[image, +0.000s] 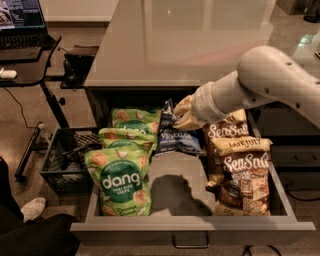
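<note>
My gripper (178, 118) reaches into the open drawer (190, 231) from the right, at its back middle. It is shut on the upper edge of a dark blue chip bag (176, 140), which stands tilted up from the drawer floor. Three green Dang bags (119, 181) are stacked along the drawer's left side. Two brown Sea Salt bags (243, 174) stand along the right side, just below my forearm (235, 92). The fingertips are partly hidden by the blue bag's top.
The grey countertop (190, 40) overhangs the drawer's back. A black wire basket (62, 160) sits on the floor at left, beside a desk with a laptop (22, 20). The drawer floor (175, 187) shows bare between the green and brown bags.
</note>
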